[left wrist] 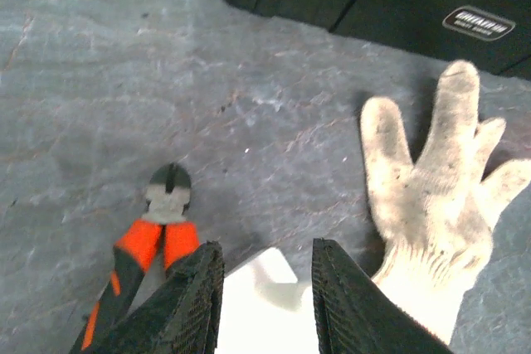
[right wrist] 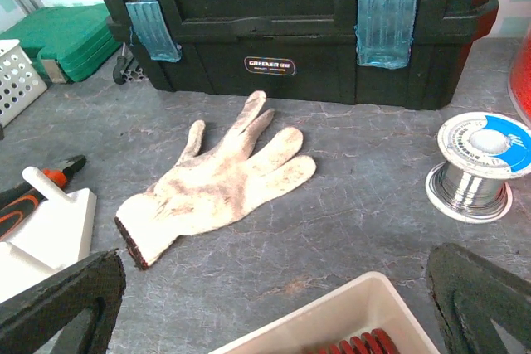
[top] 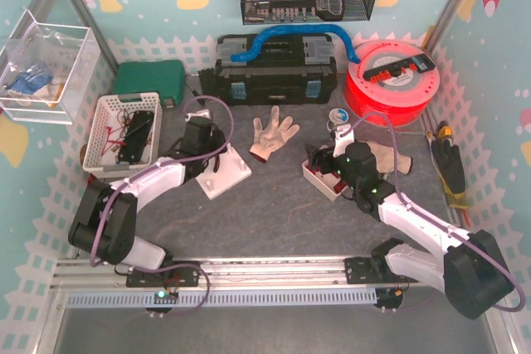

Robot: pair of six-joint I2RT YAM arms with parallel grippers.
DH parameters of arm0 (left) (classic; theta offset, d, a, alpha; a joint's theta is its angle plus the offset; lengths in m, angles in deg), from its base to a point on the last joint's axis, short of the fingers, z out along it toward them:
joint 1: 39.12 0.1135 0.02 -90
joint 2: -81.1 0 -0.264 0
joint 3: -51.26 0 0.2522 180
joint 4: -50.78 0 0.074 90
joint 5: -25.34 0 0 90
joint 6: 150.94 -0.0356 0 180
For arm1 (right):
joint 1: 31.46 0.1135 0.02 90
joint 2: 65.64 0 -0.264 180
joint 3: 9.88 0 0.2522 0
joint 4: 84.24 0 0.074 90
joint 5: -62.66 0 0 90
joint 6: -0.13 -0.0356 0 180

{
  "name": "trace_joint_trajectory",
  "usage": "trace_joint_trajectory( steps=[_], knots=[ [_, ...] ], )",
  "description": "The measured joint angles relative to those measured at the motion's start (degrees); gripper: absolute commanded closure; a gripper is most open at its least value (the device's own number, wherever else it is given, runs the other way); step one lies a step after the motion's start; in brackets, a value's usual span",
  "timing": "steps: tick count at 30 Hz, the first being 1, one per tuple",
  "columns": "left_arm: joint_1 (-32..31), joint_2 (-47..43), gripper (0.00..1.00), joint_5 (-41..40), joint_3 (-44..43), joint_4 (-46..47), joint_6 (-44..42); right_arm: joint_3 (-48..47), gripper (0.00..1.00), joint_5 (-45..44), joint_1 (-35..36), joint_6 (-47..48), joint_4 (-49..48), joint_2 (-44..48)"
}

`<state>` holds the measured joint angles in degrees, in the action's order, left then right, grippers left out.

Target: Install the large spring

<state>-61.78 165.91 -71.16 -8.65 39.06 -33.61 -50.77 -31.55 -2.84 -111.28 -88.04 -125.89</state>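
A red coil spring (right wrist: 358,346) lies in a small white tray (right wrist: 332,314) at the bottom of the right wrist view; only its top shows. My right gripper (right wrist: 274,269) hangs over that tray (top: 319,180) with its jaws wide open and empty. A white base block (top: 224,173) with an upright peg (right wrist: 41,183) lies left of centre. My left gripper (left wrist: 265,256) is open above the block (left wrist: 274,312), its fingers well above the peg (left wrist: 278,275) with nothing between them.
Orange-handled cutters (left wrist: 148,242) lie beside the block. A dirty white glove (top: 270,134) lies mid-table, a second glove (top: 390,157) to the right. A black toolbox (top: 274,72), solder spool (right wrist: 477,167), red reel (top: 390,80) and white basket (top: 124,132) stand around the back.
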Motion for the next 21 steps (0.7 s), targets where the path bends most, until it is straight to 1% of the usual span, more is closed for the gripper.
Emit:
trace_joint_trajectory(
  steps=[4, 8, 12, 14, 17, 21],
  knots=[
    [0.5, -1.7, 0.61, 0.3, 1.1, -3.5, 0.6, 0.0, 0.02, -0.4, 0.0, 0.0, 0.0, 0.0],
    [0.5, -2.6, 0.60, 2.1, 1.7, -6.1, 0.8, 0.0, 0.02, -1.0, 0.0, 0.0, 0.0, 0.0],
    [0.6, -2.5, 0.61, 3.6, 2.1, -8.2, 0.8, 0.0, 0.02, -1.4, 0.0, 0.0, 0.0, 0.0],
    [0.6, -2.0, 0.62, 3.7, 2.2, -9.1, 0.7, 0.0, 0.02, -1.6, 0.0, 0.0, 0.0, -0.1],
    [0.8, -0.2, 0.65, 3.8, 2.2, -9.9, 0.7, 0.0, 0.02, -1.9, 0.0, 0.0, 0.0, -0.5],
    [0.9, 2.8, 0.65, 4.0, 2.2, -10.3, 0.7, 0.0, 0.02, -2.3, 0.0, 0.0, 0.0, -1.0]
  ],
)
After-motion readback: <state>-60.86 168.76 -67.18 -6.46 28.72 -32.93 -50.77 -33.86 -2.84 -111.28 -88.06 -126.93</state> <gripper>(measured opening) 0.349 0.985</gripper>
